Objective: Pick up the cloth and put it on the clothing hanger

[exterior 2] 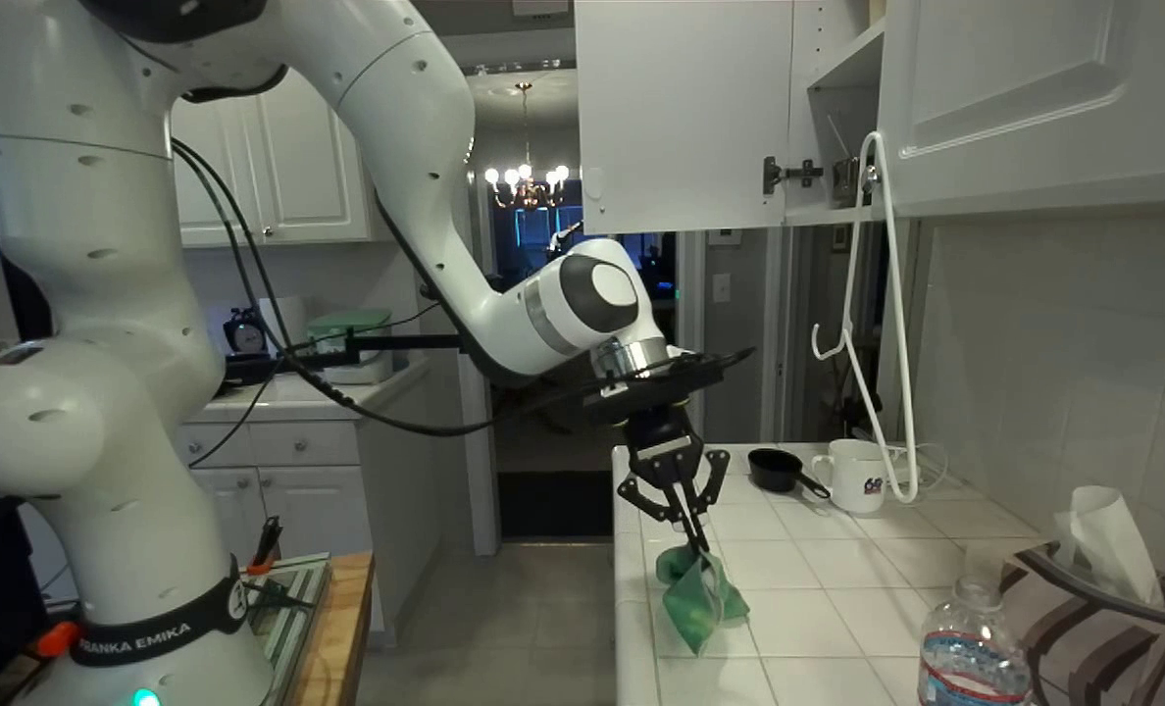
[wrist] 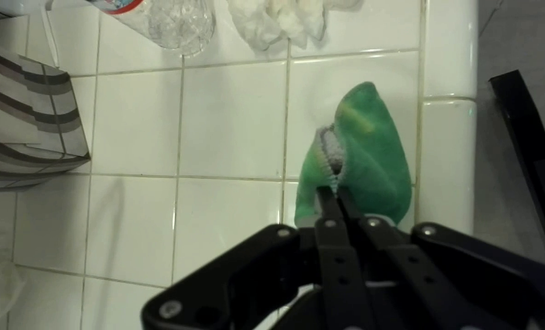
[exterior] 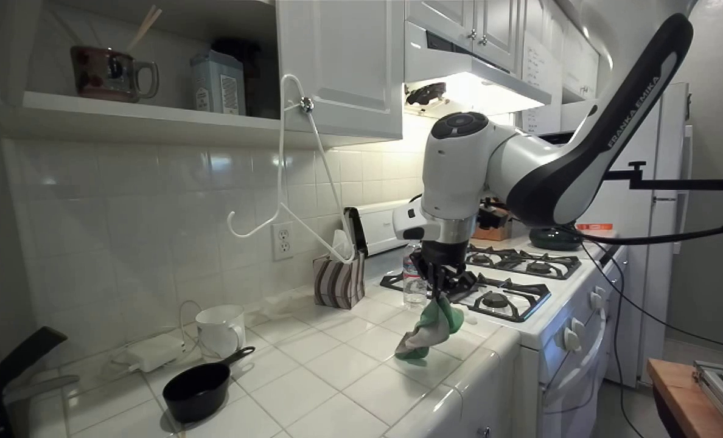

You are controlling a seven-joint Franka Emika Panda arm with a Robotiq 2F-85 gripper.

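Observation:
The green and grey-white cloth [exterior: 433, 331] is pinched by its upper part in my gripper [exterior: 439, 295], whose fingers are shut on it above the tiled counter. Its folds dangle below the fingertips in both exterior views; whether the lowest tip touches the tiles I cannot tell. Seen from the wrist view, the cloth [wrist: 375, 156] bulges out around and beyond the gripper [wrist: 331, 189]. A thin white clothing hanger [exterior: 281, 158] hangs sideways by one corner from a cabinet knob, its hook sticking out to the side. That hanger [exterior 2: 900, 343] is higher than the gripper and apart from it.
A striped tissue box [exterior: 339, 285] and a clear bottle [exterior 2: 970, 652] stand on the counter near the wall. The stove [exterior: 535, 340] adjoins it. A black pan [exterior: 196, 392] and white mug [exterior: 218, 328] sit below the hanger. Crumpled tissue [wrist: 277, 20] lies near the bottle.

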